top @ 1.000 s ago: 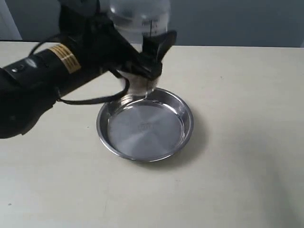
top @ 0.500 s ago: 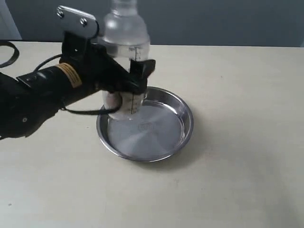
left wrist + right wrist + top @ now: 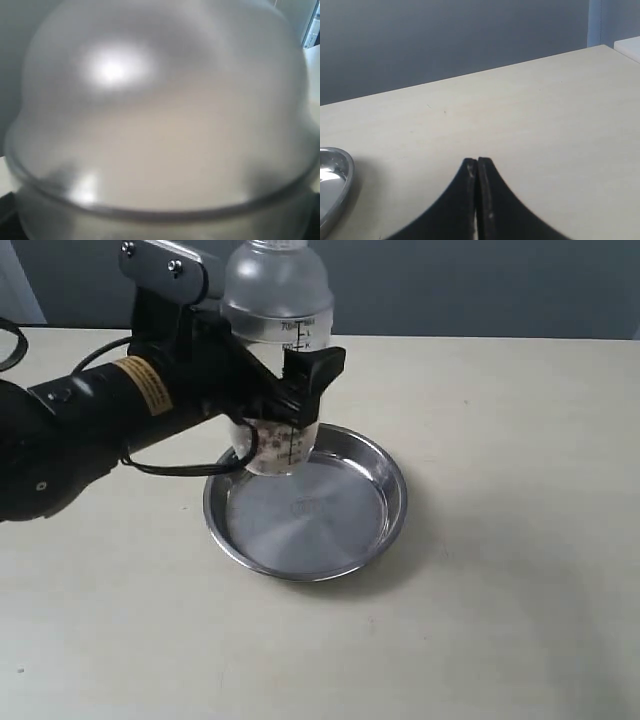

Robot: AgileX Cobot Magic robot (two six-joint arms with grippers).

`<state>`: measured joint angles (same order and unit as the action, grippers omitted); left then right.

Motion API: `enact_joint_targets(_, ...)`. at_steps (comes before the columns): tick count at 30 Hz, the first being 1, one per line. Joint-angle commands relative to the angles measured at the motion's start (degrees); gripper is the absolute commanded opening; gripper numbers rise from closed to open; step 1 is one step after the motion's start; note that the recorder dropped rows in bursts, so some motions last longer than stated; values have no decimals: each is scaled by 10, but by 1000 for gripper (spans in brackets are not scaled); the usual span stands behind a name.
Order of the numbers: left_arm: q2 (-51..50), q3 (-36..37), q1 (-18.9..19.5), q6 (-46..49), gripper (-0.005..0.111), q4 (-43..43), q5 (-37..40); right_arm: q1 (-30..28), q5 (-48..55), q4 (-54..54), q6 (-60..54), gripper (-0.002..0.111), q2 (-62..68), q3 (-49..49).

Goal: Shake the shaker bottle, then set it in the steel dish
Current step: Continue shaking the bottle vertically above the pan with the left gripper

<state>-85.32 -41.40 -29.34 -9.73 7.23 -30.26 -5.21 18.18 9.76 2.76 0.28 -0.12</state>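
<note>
The clear shaker bottle [image 3: 277, 340] stands upright in the air, its base with brown bits just above the back-left rim of the steel dish [image 3: 385, 530]. My left gripper [image 3: 285, 400] is shut on its middle. Its frosted dome [image 3: 160, 110] fills the left wrist view, and the fingers show dark at both lower corners there. My right gripper [image 3: 477, 161] is shut and empty above the table, with the steel dish's rim [image 3: 342, 175] off to one side. The right arm does not show in the exterior view.
A cream table [image 3: 520, 440] spreads around the dish, with a dark wall behind it. The left arm's black body [image 3: 70, 430] and its cable reach in over the table's left side.
The bottle dropped toward the dish half a second ago and has now risen a little and shifted right, still in my left gripper. The dish has not moved.
</note>
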Motion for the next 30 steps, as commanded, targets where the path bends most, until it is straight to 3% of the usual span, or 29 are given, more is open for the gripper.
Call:
enact_joint_targets(1, 69, -61, 1, 85, 0, -26, 64, 1, -6, -1, 0, -1, -3, 1)
enact_joint_targets(5, -3, -46, 13, 85, 0, -89, 68, 1, -6, 0, 0, -1, -3, 1)
enact_joint_targets(9, 79, -104, -8, 88, 0, 43, 60, 1, -6, 0, 0, -1, -3, 1)
enact_joint_targets(11, 95, -110, -8, 71, 0, -12, 87, 1, -6, 0, 0, -1, -3, 1)
enact_joint_targets(14, -15, -47, -8, 68, 0, -94, 133, 1, -6, 0, 0, -1, -3, 1)
enact_joint_targets(17, -46, -33, -21, 55, 0, -103, 108, 1, -6, 0, 0, -1, -3, 1)
enact_joint_targets(21, 48, -48, -29, 55, 0, -77, 11, 1, -6, -2, 0, -1, -3, 1)
enact_joint_targets(25, 37, -40, -22, 72, 0, -81, 74, 1, -6, -2, 0, -1, -3, 1)
enact_joint_targets(30, 15, -24, -25, 68, 0, -84, 34, 1, -6, -2, 0, -1, -3, 1)
